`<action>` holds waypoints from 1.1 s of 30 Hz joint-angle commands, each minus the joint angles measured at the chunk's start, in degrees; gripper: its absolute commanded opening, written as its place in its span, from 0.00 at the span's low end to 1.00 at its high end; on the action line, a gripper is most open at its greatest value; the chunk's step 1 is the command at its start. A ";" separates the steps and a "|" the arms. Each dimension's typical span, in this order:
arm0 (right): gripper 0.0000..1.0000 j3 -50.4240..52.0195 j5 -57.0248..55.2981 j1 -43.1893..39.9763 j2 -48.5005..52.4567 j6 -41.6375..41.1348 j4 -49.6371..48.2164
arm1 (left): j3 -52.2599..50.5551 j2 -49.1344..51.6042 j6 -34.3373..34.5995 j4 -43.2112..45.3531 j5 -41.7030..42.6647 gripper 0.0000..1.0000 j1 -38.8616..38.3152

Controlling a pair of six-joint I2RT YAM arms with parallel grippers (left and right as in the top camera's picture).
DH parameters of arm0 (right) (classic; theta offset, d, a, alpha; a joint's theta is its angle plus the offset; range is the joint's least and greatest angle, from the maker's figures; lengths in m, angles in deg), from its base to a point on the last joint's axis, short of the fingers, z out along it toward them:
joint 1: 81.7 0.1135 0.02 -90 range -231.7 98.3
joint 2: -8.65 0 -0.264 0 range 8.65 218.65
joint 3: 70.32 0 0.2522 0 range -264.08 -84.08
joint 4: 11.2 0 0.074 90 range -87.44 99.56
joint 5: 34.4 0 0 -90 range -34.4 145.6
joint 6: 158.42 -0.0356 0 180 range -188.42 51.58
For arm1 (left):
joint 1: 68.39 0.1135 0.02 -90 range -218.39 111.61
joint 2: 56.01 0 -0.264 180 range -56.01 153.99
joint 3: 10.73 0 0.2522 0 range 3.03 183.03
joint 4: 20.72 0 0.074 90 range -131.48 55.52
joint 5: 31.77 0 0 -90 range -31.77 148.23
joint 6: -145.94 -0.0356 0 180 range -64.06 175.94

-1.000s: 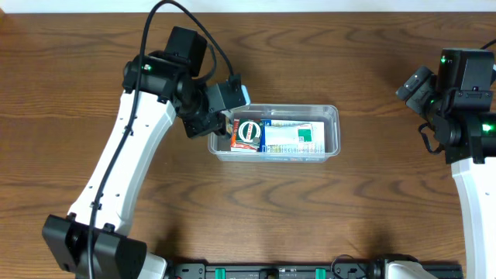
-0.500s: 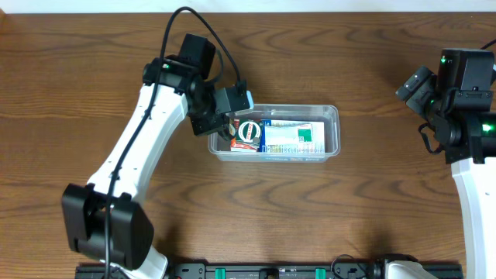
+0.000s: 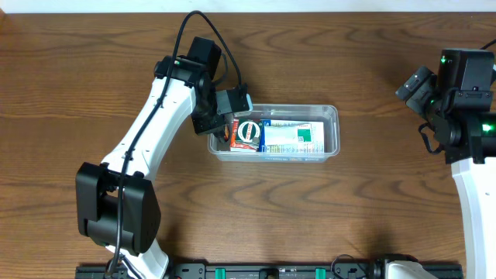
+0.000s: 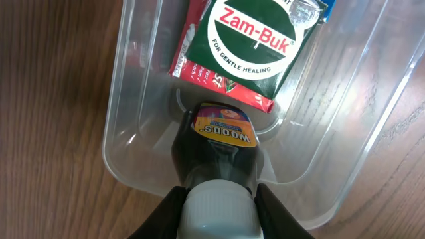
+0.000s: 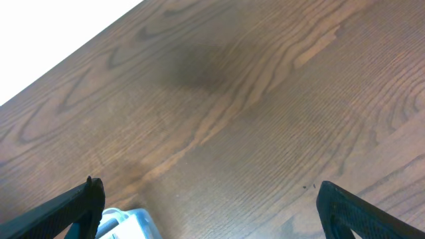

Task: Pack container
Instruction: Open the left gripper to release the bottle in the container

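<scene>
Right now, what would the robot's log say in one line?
left end effector: shut on bottle | bottle: inside container, beside Zam-Buk box | right end effector: open, away over table

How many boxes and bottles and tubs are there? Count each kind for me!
Boxes: 3 (green Zam-Buk box, red box under it, white-and-blue box)
Bottles: 1 (dark bottle with a white cap)
Tubs: 1 (clear container)
Total: 5
</scene>
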 commanded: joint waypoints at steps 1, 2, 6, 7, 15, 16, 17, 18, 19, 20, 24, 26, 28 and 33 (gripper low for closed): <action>0.99 -0.22 -0.79 -0.17 0.00 0.61 0.07 | 0.11 -0.13 -0.76 0.02 -1.29 0.25 0.09; 0.99 -0.22 -0.79 -0.17 0.00 0.61 0.07 | 0.11 -0.15 -0.74 0.02 -1.29 0.28 0.09; 0.99 -0.22 -0.79 -0.17 0.00 0.61 0.07 | 0.11 -0.15 -0.55 0.00 -1.11 0.37 0.09; 0.99 -0.22 -0.79 -0.17 0.00 0.61 0.07 | 0.11 -0.13 -0.55 0.00 -1.11 0.38 0.09; 0.99 -0.22 -0.79 -0.17 0.00 0.61 0.07 | 0.11 -0.13 -0.55 0.02 -1.11 0.40 0.09; 0.99 -0.22 -0.79 -0.17 0.00 0.61 0.07 | 0.11 -0.15 -0.55 0.02 -1.11 0.40 0.09; 0.99 -0.22 -0.79 -0.17 0.00 0.61 0.07 | 0.11 -0.13 -0.55 0.04 -1.11 0.40 0.09; 0.99 -0.22 -0.79 -0.17 0.00 0.61 0.07 | 0.11 -0.15 -0.57 0.04 -1.11 0.40 0.09; 0.99 -0.22 -0.79 -0.17 0.00 0.61 0.07 | 0.11 -0.15 -0.55 0.04 -1.11 0.40 0.09; 0.99 -0.22 -0.79 -0.17 0.00 0.61 0.07 | 0.11 -0.15 -0.57 0.04 -1.11 0.40 0.09; 0.99 -0.22 -0.79 -0.17 0.00 0.61 0.07 | 0.13 -0.17 -0.55 0.35 -1.14 0.40 0.09; 0.99 -0.22 -0.79 -0.15 0.00 0.61 0.07 | 0.22 -0.28 -0.35 0.52 -1.11 0.40 0.02; 0.99 -0.22 -0.79 -0.17 0.00 0.61 0.07 | 0.50 -0.61 0.28 0.76 -1.09 0.40 -0.11; 0.99 -0.22 -0.79 -0.17 0.00 0.61 0.07 | 2.99 -3.30 6.36 2.40 -1.11 0.48 -0.81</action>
